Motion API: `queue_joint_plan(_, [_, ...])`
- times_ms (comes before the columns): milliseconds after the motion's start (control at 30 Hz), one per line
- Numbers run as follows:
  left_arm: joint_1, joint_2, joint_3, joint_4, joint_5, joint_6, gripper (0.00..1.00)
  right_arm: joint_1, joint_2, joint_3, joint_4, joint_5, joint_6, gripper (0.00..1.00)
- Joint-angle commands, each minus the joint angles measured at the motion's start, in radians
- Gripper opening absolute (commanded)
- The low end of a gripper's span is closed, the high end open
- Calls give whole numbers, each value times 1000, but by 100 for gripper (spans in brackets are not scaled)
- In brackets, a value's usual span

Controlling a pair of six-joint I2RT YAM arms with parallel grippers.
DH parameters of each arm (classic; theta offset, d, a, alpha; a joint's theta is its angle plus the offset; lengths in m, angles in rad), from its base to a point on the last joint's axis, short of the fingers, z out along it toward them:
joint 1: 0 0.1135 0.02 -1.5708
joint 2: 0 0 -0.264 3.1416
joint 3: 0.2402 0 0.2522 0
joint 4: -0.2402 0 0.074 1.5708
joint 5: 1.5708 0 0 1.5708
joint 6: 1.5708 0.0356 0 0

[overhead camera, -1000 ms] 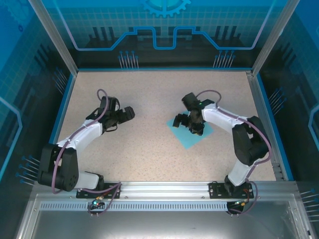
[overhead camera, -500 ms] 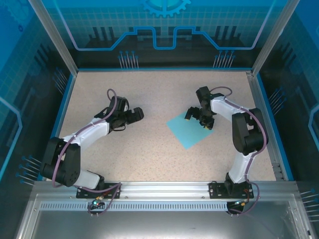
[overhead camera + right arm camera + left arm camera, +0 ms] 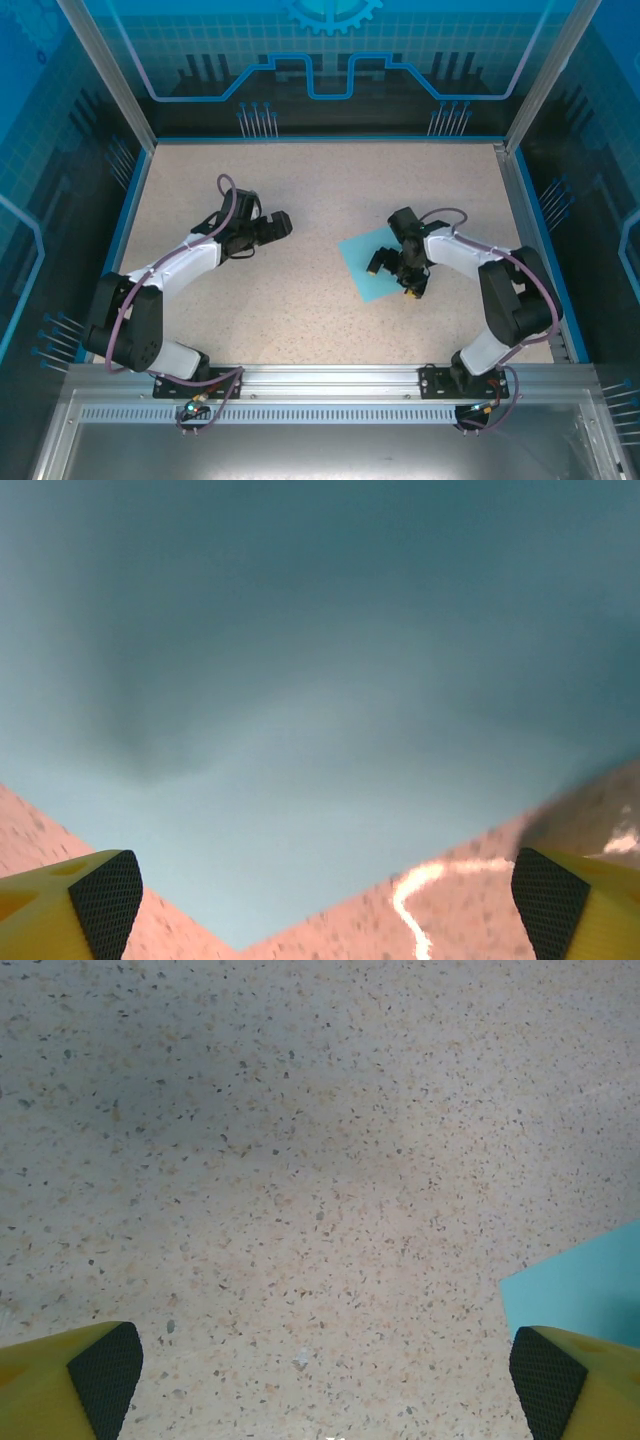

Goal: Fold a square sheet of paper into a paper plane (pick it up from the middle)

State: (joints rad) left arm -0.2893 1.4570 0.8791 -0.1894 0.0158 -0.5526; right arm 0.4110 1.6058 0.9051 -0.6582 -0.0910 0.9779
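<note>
Sheet of paper (image 3: 362, 255) lies on the table (image 3: 300, 320), right of centre. Right gripper (image 3: 393, 280) sits over the sheet's near right part. Left gripper (image 3: 281, 225) is over bare table, left of the sheet, apart from it.

The top camera sits high behind the arm bases and looks down and forward over the whole table (image 3: 300, 300), with the near rail at the bottom and the far wall at the top. The left wrist camera faces steeply down at bare table from fairly close, the left jaws in its bottom corners and a corner of the paper (image 3: 580, 1285) at its right edge. The right wrist camera looks down between the right jaws, very close and blurred. All three share that paper, right of centre.
</note>
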Motion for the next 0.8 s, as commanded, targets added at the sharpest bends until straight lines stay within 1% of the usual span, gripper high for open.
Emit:
queue_joint_plan(0, [-8, 19, 22, 15, 33, -37, 98, 34, -15, 24, -49, 4, 3, 99])
queue_joint_plan(167, [-8, 23, 14, 21, 73, -79, 99, 64, -42, 185, -169, 144, -223, 99])
queue_joint_plan(333, [-8, 11, 5, 21, 82, -103, 98, 79, 36, 308, -271, 203, -462, 99])
queue_joint_plan(400, [-7, 9, 2, 19, 86, -110, 98, 90, 72, 339, -295, 211, -519, 99])
queue_joint_plan(500, [-8, 12, -5, 20, 93, -116, 98, 111, 112, 377, -311, 233, -565, 99])
queue_joint_plan(567, [-8, 15, -8, 24, 96, -120, 98, 113, 135, 395, -310, 223, -601, 99])
queue_joint_plan(767, [-8, 28, -7, 25, 99, -121, 98, 110, 249, 481, -320, 243, -685, 99])
